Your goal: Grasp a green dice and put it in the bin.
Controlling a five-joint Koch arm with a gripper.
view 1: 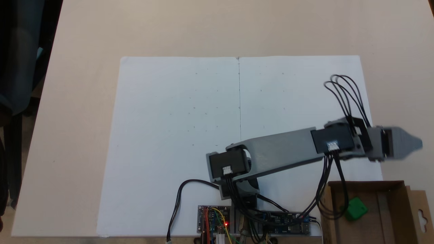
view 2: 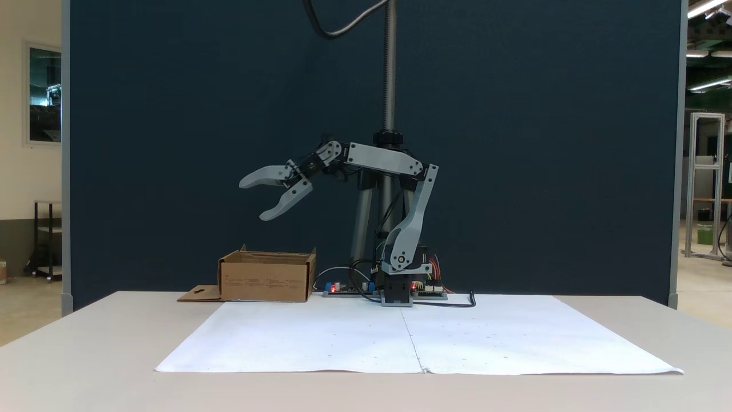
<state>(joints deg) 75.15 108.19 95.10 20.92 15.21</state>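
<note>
The green dice (view 1: 356,208) lies on the floor of the bin (view 1: 395,217), a brown cardboard box at the lower right of a fixed view. From the side, the same bin (view 2: 266,278) stands left of the arm's base, its walls hiding the dice. My gripper (view 2: 252,199) hangs high in the air above the bin, open, jaws spread wide, with nothing between them. From above, the gripper (view 1: 418,144) points right, beyond the bin's far wall.
White paper sheets (view 1: 190,135) cover the middle of the beige table (view 1: 84,34). Circuit boards with wires (view 1: 213,220) sit by the arm's base (view 2: 397,292). A flat cardboard flap (view 2: 199,294) lies left of the bin. A dark partition (view 2: 514,143) stands behind.
</note>
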